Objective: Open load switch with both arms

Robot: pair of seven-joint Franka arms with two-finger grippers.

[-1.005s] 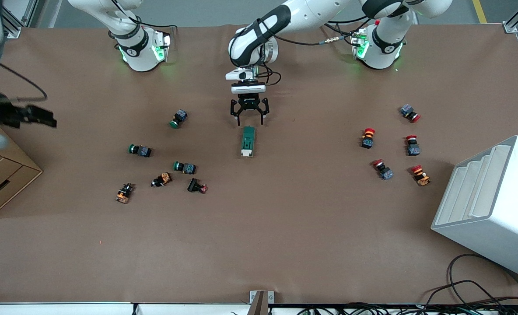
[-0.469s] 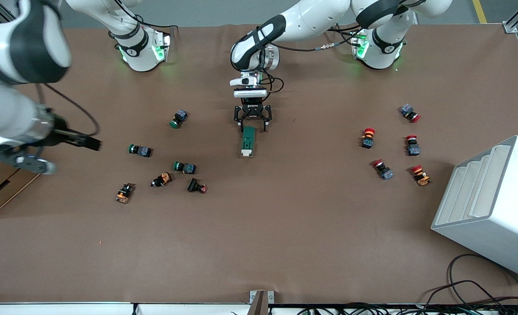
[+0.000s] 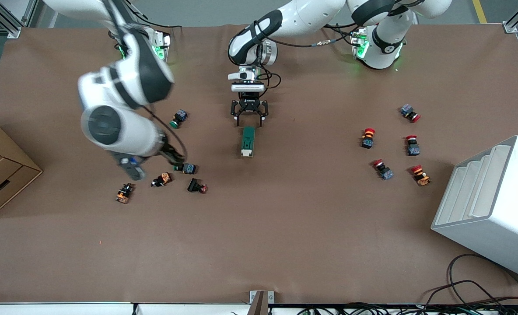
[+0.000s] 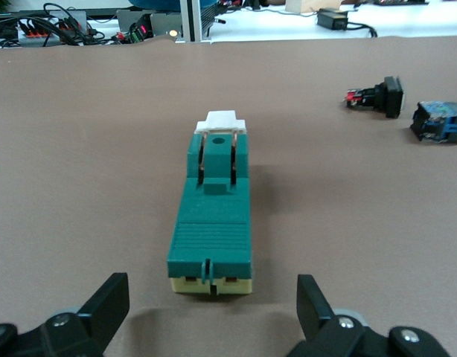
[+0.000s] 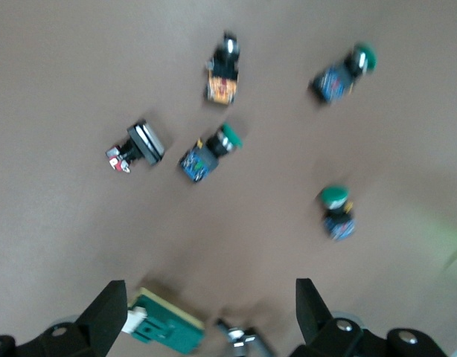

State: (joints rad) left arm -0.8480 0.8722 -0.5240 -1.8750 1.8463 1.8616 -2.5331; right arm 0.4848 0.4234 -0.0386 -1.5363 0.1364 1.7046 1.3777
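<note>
The load switch point(image 3: 248, 141) is a dark-green block lying flat mid-table, its white toggle point(image 4: 221, 120) at the end nearer the front camera. My left gripper point(image 3: 249, 119) hangs open just short of the switch's other end. In the left wrist view its fingers point(image 4: 109, 305) stand wide on either side of the switch point(image 4: 212, 216) and do not touch it. The right arm point(image 3: 119, 109) reaches over the push buttons toward its end of the table. My right gripper point(image 5: 210, 316) is open in the air with nothing in it, and the switch point(image 5: 165, 327) shows far below it.
Green-capped push buttons point(image 3: 178, 118) point(image 3: 185, 167) and orange and black ones point(image 3: 162, 179) lie under the right arm. Red-capped buttons point(image 3: 368, 136) cluster toward the left arm's end. A white stepped box point(image 3: 491, 205) stands there too. A cardboard drawer unit point(image 3: 1, 175) sits at the right arm's end.
The right arm has swung in from the table's end to over the push buttons. The left gripper has barely moved at the switch's end, its fingers as wide as half a second ago.
</note>
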